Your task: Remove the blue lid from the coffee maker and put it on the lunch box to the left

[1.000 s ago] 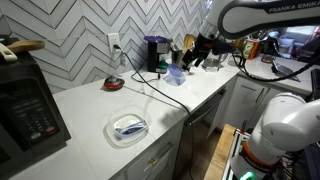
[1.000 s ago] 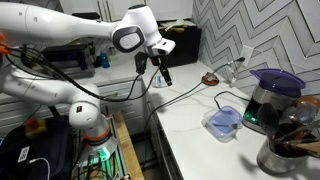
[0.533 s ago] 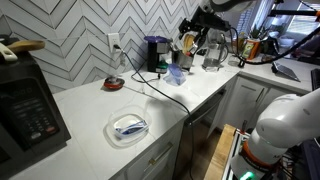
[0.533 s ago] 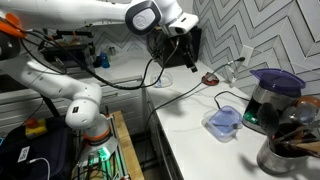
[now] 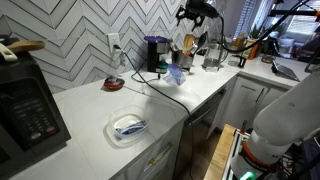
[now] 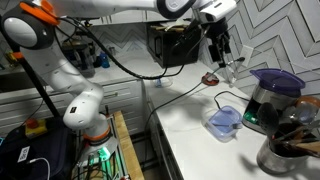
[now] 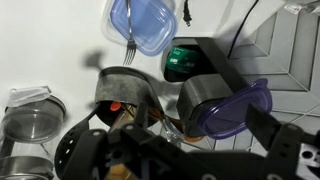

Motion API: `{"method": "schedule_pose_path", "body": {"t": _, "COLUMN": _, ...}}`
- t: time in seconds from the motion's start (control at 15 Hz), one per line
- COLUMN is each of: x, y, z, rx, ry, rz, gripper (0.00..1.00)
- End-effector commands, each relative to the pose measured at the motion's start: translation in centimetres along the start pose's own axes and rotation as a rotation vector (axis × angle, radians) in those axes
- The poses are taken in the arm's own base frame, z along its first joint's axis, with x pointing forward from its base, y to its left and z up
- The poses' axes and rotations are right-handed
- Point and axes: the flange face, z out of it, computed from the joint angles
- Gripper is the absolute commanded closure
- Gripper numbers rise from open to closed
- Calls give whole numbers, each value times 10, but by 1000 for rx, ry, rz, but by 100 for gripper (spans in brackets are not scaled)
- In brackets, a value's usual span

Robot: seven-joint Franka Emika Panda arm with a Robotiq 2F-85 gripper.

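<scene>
The blue lid (image 5: 155, 40) lies on top of the black coffee maker (image 5: 155, 56) at the back of the white counter. Both also show in an exterior view, the lid (image 6: 277, 77) on the coffee maker (image 6: 268, 108). The clear lunch box (image 5: 128, 127) with blue-and-white contents sits near the counter's front edge, and in an exterior view (image 6: 224, 120) a blue container sits beside the coffee maker. My gripper (image 5: 195, 12) hangs high above the counter, open and empty, apart from the lid. In the wrist view the lid (image 7: 235, 108), coffee maker (image 7: 205, 62) and blue container (image 7: 145, 25) lie below my gripper (image 7: 185, 160).
A small red dish (image 5: 114, 84) sits by the wall outlet. A black keypad appliance (image 5: 25, 105) stands at one end. A utensil holder (image 5: 188, 45), a glass jar (image 5: 212, 55) and a blue container (image 5: 177, 73) crowd the coffee maker. A power cord (image 5: 165, 92) crosses the counter.
My arm has risen and swung over the counter towards the wall and the coffee maker. The gripper stays empty. The lid and lunch box have not moved.
</scene>
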Motion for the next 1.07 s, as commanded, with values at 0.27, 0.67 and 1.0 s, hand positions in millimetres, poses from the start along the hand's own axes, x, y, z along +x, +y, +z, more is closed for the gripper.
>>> {"method": "schedule_pose_path", "body": {"t": 0.27, "x": 9, "y": -6, "z": 4, "rx": -9, "ry": -8, "rz": 21, "gripper": 0}}
{"method": "schedule_pose_path", "body": {"t": 0.67, "x": 22, "y": -13, "z": 7, "rx": -44, "ry": 26, "rz": 71, "gripper": 0}}
{"method": "schedule_pose_path", "body": {"t": 1.0, "x": 70, "y": -42, "z": 35, "rx": -167, "ry": 92, "rz": 30, "gripper": 0}}
